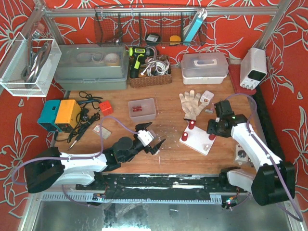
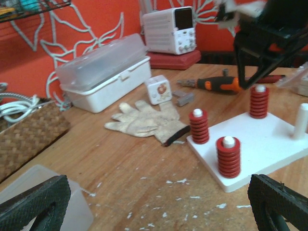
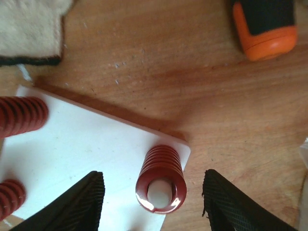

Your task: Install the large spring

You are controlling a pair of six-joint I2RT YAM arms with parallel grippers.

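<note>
A white peg board (image 1: 199,143) lies right of centre; it also shows in the left wrist view (image 2: 269,139) and the right wrist view (image 3: 82,144). Three large red springs sit on its pegs (image 2: 199,126) (image 2: 228,156) (image 2: 259,102); a fourth peg (image 2: 301,120) is bare. My right gripper (image 3: 161,204) is open, its jaws either side of the corner spring (image 3: 161,178), not touching it; it hangs over that spring (image 1: 212,136) in the top view. My left gripper (image 1: 153,139) is open and empty, well above the table left of the board, fingers (image 2: 33,204) wide apart.
A work glove (image 1: 192,103) and a small cube (image 1: 208,97) lie behind the board. An orange-handled screwdriver (image 2: 219,84) lies near the glove, and shows in the right wrist view (image 3: 264,29). A clear small box (image 1: 142,109), white lidded box (image 1: 204,65) and power supply (image 1: 253,67) stand further back.
</note>
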